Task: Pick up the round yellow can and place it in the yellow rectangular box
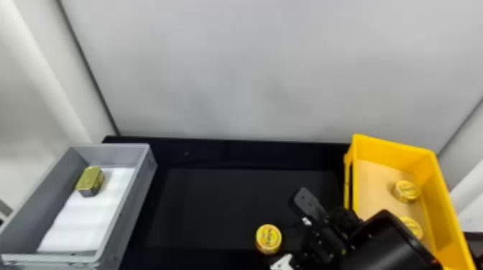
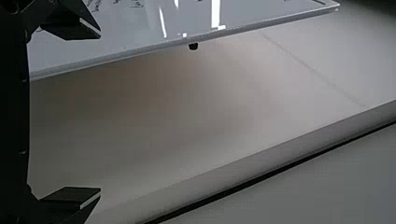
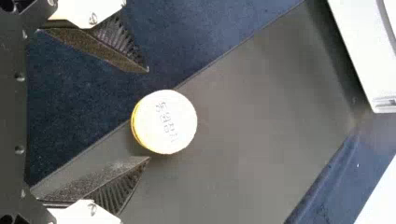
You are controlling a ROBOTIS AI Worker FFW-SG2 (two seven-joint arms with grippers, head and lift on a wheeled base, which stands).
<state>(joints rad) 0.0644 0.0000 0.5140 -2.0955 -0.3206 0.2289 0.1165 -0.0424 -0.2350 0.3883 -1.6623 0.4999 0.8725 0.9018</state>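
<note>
Nearest, the right gripper (image 1: pixel 289 229) has its two fingers spread, one round yellow can (image 1: pixel 268 238) just beyond their tips, upright on the black table (image 1: pixel 215 204). The left gripper (image 2: pixel 100 112) has two fingers spread wide in its wrist view. Two boxes flank the table's middle: the yellow box (image 1: pixel 445 212), right, with two more cans (image 1: pixel 406 191); the gray box (image 1: pixel 138 194), left, with one gold tin (image 1: pixel 90 180). Behind stands a pale wall (image 1: pixel 237 71).

Round yellow can (image 1: pixel 268 237) is squat, printed lid up, upright on the black bench (image 1: pixel 222 154), left of the yellow rectangular box (image 1: pixel 381 153), which sits open-topped and slightly angled, two similar cans (image 1: pixel 406 191) inside.
</note>
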